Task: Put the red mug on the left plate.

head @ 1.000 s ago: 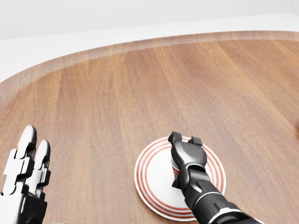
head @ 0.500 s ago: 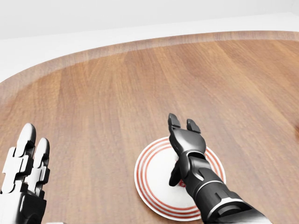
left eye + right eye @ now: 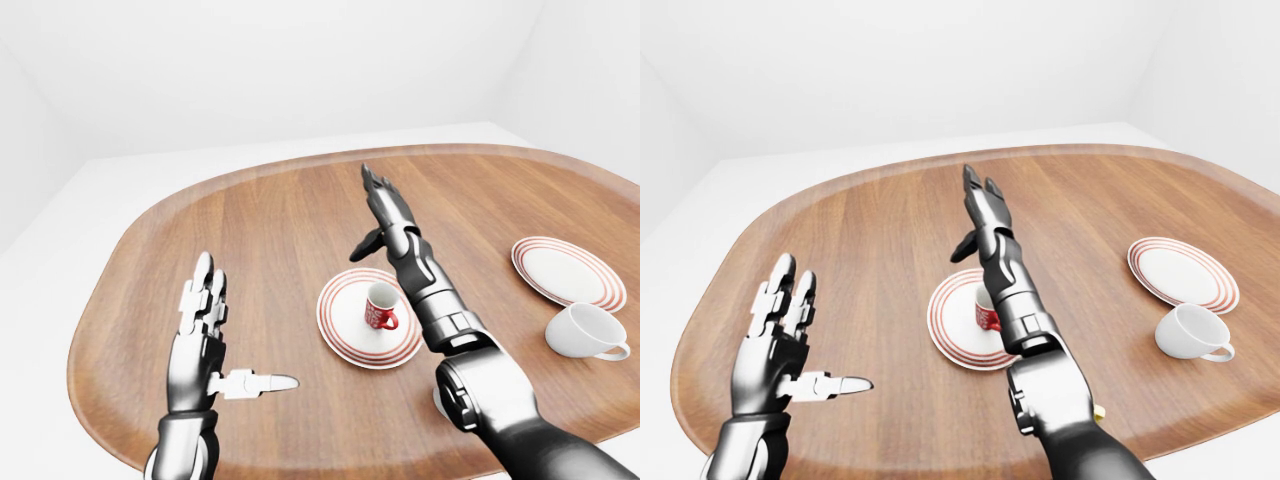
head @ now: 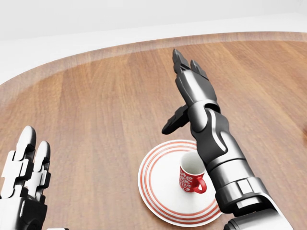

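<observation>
The red mug [image 4: 192,178] was seen upright on the left plate [image 4: 158,184]. The right hand [image 4: 191,84] was raised above it, fingers spread wide and holding nothing.

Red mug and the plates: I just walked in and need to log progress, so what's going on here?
The red mug stands upright on the left plate, and nothing grips it. The right hand is raised above the plate, fingers open. The left hand hovers open, apart. A white cup lies beside the right plate.
</observation>
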